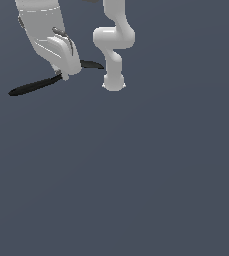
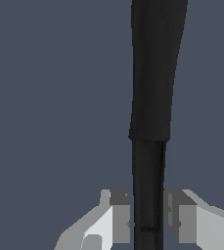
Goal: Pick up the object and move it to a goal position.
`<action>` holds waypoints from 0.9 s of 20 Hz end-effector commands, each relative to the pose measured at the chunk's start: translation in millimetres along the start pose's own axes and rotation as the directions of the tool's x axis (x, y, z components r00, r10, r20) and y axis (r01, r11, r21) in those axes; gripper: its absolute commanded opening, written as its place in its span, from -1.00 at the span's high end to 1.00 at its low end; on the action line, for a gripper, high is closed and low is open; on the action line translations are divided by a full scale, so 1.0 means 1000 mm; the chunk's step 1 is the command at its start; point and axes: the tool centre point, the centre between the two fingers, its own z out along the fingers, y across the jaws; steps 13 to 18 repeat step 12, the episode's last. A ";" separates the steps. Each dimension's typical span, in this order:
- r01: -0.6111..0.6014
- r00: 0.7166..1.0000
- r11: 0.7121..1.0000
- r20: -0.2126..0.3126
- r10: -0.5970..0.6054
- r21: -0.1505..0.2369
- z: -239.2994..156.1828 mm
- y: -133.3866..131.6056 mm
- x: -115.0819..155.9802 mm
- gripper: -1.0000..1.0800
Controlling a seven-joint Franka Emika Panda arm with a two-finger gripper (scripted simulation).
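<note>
Looking first at the exterior view, the slim black spatula (image 1: 36, 85) sits in the upper left of the frame, its long dark body sticking out to either side of the white hand (image 1: 66, 74) of the robot arm. Whether it hangs above the plain grey desk (image 1: 136, 190) or lies on it cannot be told from here; there is no clear shadow under it. The arm's white base and elbow (image 1: 113, 55) stand just beside it, toward the upper middle. No goal marker shows anywhere, so how far the carry has gone is hard to judge; my reading is that the grasp is made and the move to the goal remains. Nothing else stands on the desk, so I see no obstacle in the path.

Turning to the wrist view, the spatula (image 2: 150, 122) runs as a broad black bar from the top of the frame down between the two grey fingertips (image 2: 121, 219). The hand (image 2: 149, 222) is closed on the spatula's narrower part, both pads seeming to touch its sides. Only grey desk lies behind.
</note>
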 end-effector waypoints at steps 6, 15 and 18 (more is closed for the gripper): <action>0.002 1.000 1.000 -0.001 -0.002 0.000 -0.028 0.015 0.005 1.00; 0.002 1.000 1.000 -0.001 -0.002 0.000 -0.029 0.014 0.006 1.00; 0.002 1.000 1.000 -0.001 -0.002 0.000 -0.029 0.014 0.006 1.00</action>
